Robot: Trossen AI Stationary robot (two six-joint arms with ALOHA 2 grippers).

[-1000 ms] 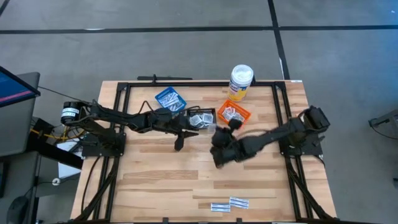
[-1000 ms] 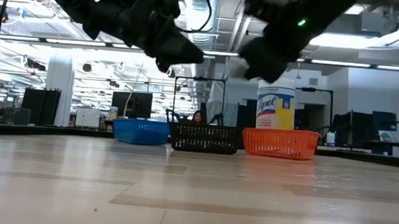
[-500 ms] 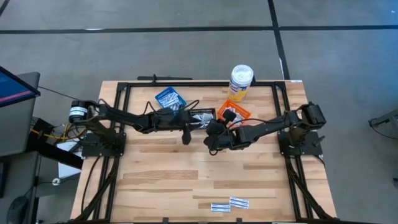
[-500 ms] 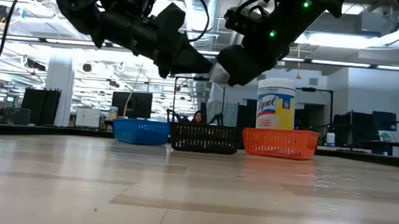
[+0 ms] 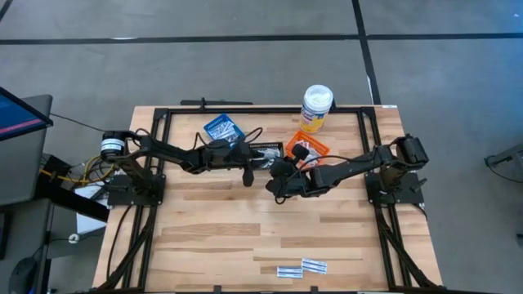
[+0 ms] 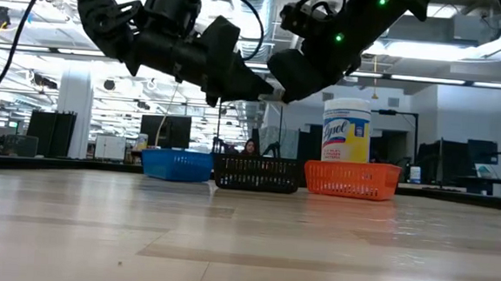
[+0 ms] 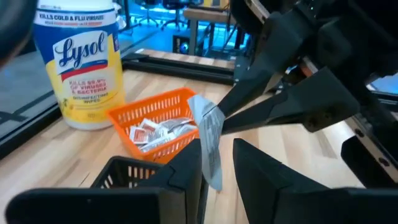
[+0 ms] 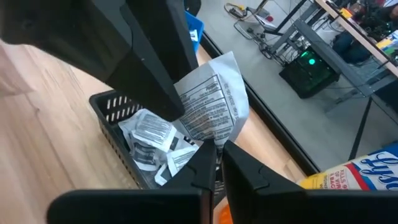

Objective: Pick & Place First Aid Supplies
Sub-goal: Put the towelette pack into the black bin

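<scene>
My right pincer (image 8: 214, 158) is clenched on one edge of a white packet (image 8: 211, 106), held in the air above the black basket (image 8: 124, 134), and my left pincer (image 7: 214, 163) stands parted around the packet's other end, not yet closed on it. For a clean handover I'd close the left fully before the right lets go. Then I'd lower the packet over the basket before releasing.

Both arms reach inward and meet near the centre of the high view, raised off the table. The right gripper (image 8: 216, 163) is pinched closed. The left gripper (image 7: 217, 163) faces it with fingers parted.
</scene>
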